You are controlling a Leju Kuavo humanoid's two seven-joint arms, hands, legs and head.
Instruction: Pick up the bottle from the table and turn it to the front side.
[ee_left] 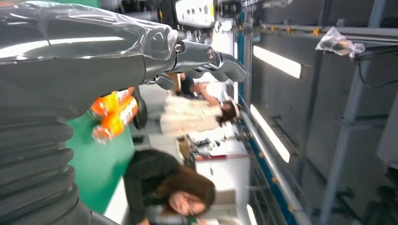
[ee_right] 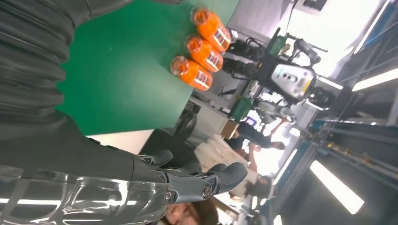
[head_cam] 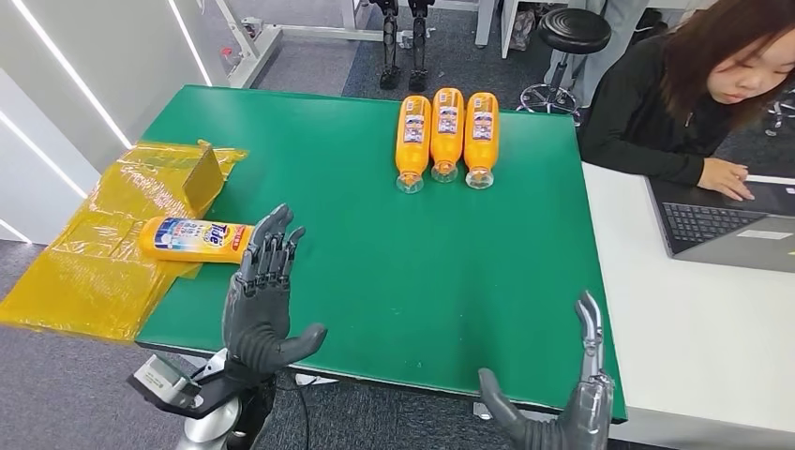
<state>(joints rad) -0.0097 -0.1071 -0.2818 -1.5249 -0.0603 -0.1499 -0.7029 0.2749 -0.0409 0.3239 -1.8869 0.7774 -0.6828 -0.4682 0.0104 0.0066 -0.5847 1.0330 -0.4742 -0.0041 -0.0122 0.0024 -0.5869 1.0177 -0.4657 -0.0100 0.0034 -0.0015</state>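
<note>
- Progress check: nothing's grabbed yet as far as I can tell. The bottle (head_cam: 195, 239) (orange, blue label up) is lying on its side at the left edge of the green tabletop (head_cam: 394, 272), half on a crinkly yellow plastic sheet (head_cam: 94, 262) that hangs off that side.
- Left robot hand (head_cam: 265, 291) is up just beside the bottle's cap end, fingers spread apart and holding nothing. Looks like it's touching or nearly touching the cap, can't say which.
- Right robot hand (head_cam: 572, 403) sits at the near edge of the tabletop, well apart from the bottle, fingers apart and empty too.
- So I'd say the whole job is left: grip, lift, turn it to the front side.
- Three other orange bottles (head_cam: 447, 136) are lined up side by side near the far edge, well out of the way.
- Room-wise: loads of bare green in the middle to work over. The tight bit is the left edge, where the bottle could roll off or the sheet could slide under it.
- A person (head_cam: 689, 89) with a laptop (head_cam: 727, 220) sits past the right edge, on an adjoining white table.
</note>
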